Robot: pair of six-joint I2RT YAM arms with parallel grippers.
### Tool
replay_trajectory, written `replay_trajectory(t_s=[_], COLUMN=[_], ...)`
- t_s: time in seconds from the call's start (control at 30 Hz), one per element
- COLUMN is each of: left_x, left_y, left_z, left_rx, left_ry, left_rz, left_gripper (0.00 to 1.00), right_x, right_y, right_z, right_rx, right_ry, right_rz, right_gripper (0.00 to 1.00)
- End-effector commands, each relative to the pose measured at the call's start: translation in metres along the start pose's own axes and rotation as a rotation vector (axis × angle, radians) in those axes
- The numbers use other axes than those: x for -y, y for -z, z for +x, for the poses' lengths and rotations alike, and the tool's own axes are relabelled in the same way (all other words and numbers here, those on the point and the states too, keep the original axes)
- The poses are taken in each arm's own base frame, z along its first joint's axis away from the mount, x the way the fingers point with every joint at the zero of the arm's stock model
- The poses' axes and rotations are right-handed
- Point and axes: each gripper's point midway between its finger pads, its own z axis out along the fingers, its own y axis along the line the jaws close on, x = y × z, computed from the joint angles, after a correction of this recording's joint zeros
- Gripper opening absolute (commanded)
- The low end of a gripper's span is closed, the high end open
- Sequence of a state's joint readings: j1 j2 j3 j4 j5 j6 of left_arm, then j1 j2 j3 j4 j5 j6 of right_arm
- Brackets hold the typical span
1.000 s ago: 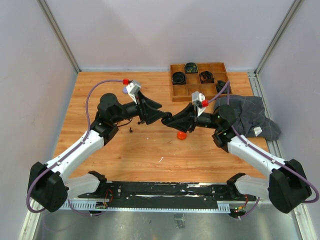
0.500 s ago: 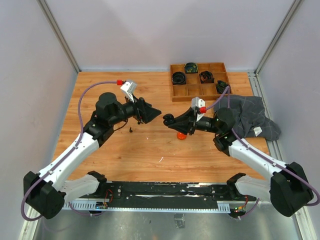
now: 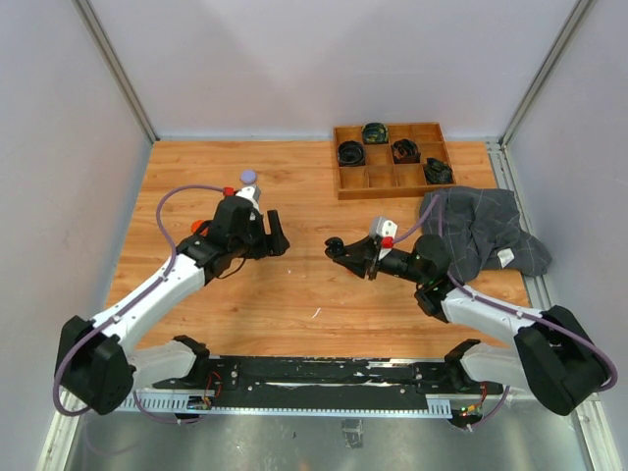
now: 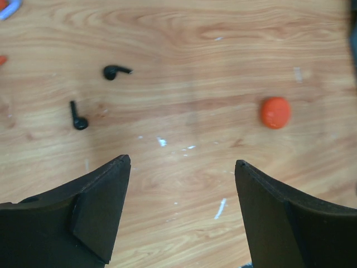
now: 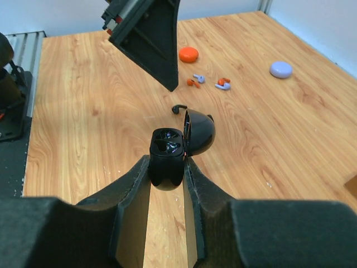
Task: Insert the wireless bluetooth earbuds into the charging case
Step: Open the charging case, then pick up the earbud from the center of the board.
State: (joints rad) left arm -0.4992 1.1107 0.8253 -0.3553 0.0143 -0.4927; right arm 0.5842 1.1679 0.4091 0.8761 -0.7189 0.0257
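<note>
Black charging case [image 5: 177, 146], lid open, clamped in right gripper [image 5: 167, 167]; left gripper [image 4: 183, 162] spread empty, two black earbuds [image 4: 78, 118] ahead, off to one side: centre over one, pinch its body gently

Two black earbuds [image 4: 114, 71] (one orange case [image 4: 275, 112])

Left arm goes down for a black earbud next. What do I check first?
1. Left gripper open: ok, jaws wide, nothing between them.
2. Black earbuds free: ok, both lie loose on the table, apart.
3. Left gripper over a bud: not ok, both lie ahead, off to one side of the gap.
4. Right gripper holding the black case: ok, clamped by its base.
5. Lid open: ok, swung back.
6. Case wells free: cannot tell, inside is dark and glossy.
</note>
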Motion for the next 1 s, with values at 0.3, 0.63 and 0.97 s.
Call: replay_trajectory(t_s=[0.3, 0.63, 0.97], left_x=[-0.082, -0.103, -0.098], left_y=[-0.061, -0.096, -0.112], left_z=[0.012, 0.023, 0.039], left_rx=[-0.091, -0.177, -0.281], left_ry=[0.033, -0.016, -0.049], left_rz=[-0.346, -0.361, -0.303], left_gripper=[0.79, 0.79, 0.76], right_x=[0.003, -0.001, -0.005], right_y=[0.002, -0.002, -0.005], right_z=[0.003, 0.007, 0.007], right_rx=[0.063, 0.039, 0.008], right_ry=[0.106, 0.138, 0.140], right_rz=[0.068, 0.062, 0.038], right_gripper=[0.01, 0.01, 0.01])
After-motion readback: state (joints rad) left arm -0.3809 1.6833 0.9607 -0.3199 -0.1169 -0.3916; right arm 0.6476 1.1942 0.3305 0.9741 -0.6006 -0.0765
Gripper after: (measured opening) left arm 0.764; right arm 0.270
